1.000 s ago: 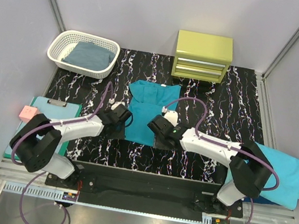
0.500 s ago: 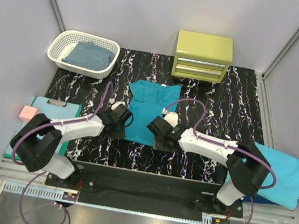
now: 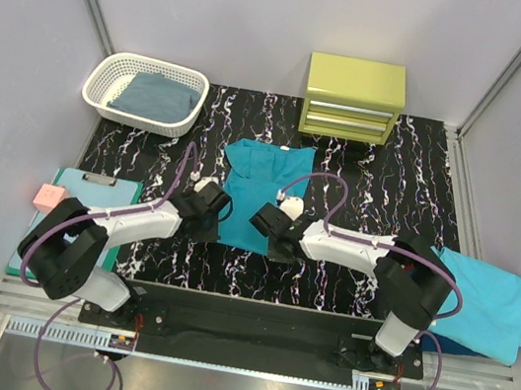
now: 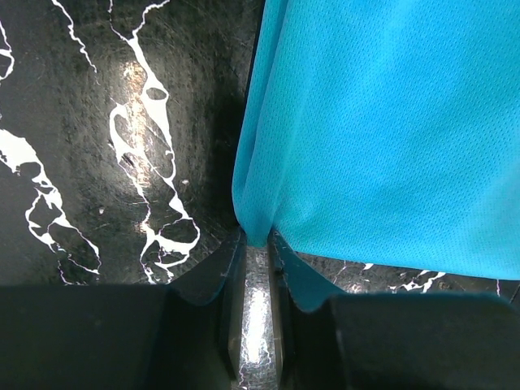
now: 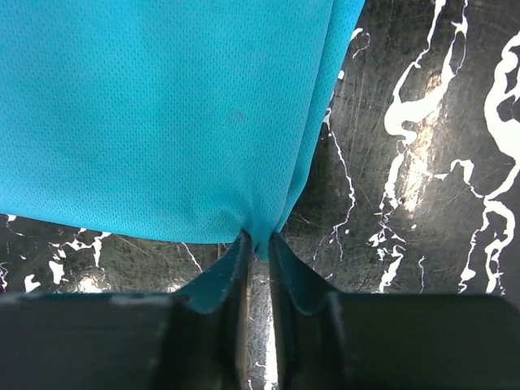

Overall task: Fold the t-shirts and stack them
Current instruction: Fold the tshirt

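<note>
A teal t-shirt (image 3: 254, 186) lies folded in the middle of the black marbled table. My left gripper (image 3: 213, 219) is shut on the shirt's near left corner (image 4: 253, 227), the cloth pinched between its fingers. At the near right corner (image 5: 258, 241) my right gripper (image 3: 268, 236) is shut on the fabric the same way. A lighter turquoise t-shirt (image 3: 488, 305) lies over the table's right edge, with a dark blue one (image 3: 446, 344) under it.
A white basket (image 3: 105, 93) with grey-blue cloth (image 3: 160, 97) stands at the back left. A yellow-green drawer chest (image 3: 353, 98) stands at the back. A mint-green clipboard (image 3: 99, 194) and a pink block (image 3: 47, 197) lie on the left.
My right gripper came down to the shirt's near right corner and closed on it. My left gripper tightened on the near left corner without moving.
</note>
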`<state>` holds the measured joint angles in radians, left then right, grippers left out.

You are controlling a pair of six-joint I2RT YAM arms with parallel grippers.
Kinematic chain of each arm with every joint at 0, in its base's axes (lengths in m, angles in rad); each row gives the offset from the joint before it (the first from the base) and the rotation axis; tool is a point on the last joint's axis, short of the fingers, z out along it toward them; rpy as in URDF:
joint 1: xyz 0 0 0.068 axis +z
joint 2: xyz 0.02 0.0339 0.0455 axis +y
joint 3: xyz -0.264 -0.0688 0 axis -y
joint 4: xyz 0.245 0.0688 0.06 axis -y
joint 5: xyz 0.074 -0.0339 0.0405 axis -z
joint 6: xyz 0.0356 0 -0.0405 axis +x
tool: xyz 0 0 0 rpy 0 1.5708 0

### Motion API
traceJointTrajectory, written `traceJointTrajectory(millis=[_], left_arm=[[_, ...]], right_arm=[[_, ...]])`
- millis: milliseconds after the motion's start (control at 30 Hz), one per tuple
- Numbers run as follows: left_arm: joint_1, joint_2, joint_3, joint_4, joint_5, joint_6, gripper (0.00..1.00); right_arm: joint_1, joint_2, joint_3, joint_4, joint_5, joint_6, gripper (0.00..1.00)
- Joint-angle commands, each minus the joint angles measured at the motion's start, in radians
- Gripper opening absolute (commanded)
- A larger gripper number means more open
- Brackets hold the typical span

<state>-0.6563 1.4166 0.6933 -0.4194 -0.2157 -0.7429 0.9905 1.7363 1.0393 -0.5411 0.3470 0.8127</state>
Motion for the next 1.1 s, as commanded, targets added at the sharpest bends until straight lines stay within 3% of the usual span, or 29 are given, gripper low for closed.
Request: traceJointTrajectory(millis=[0,100,333,700,1067], left_arm=[[-0.012,-0.031,-0.005,0.004,-0.007,-0.013,0.19],[-0.026,-0.053,0.002,-0.015,-0.005,-0.019,0.17],[-0.098,-0.148,0.023,-0.087,-0.019,-0.067,0.00],[-0.154,-0.277,0.118,-0.231,-0.079,-0.096,0.00],[-0.158,-0.295,0.284,-0.298,-0.132,-0.093,0.00]], right_arm=[[0.005,-0.063,-0.013,0.004,0.027,0.032,0.10],[0.010,-0.098,-0.039,-0.008,0.027,0.054,0.00],[0.077,-0.195,-0.070,-0.083,0.070,0.101,0.00],[0.112,-0.297,0.025,-0.206,0.182,0.086,0.00],[0.112,-0.322,0.146,-0.263,0.325,0.017,0.00]])
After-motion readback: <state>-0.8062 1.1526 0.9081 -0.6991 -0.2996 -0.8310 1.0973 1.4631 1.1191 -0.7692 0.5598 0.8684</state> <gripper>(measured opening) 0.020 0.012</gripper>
